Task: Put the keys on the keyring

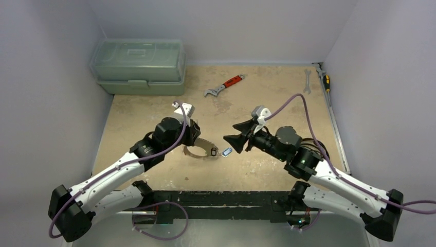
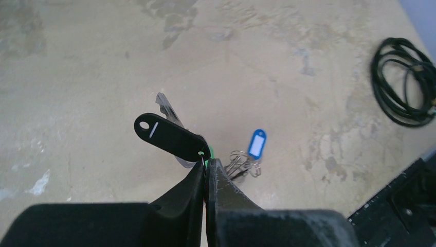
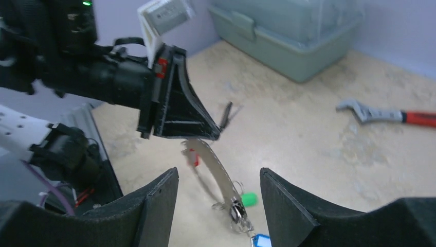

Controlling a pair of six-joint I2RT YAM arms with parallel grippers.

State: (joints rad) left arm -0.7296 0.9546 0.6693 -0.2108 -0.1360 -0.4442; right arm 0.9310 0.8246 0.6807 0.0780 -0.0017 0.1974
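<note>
Robot lab test cell. Plain pale walls (image 1: 46, 77) box in a mottled beige tabletop (image 1: 267, 170). White-and-black left arm (image 1: 113, 172) and right arm (image 1: 334, 177) bolted at its edge. Props: translucent green plastic toolbox (image 1: 138, 64), red-handled adjustable wrench (image 1: 224, 86).

We look down on the whole table (image 1: 267, 103) from behind; our left wrist view peers down close, the right looks low across; all share the blue tag (image 2: 257, 144)
</note>
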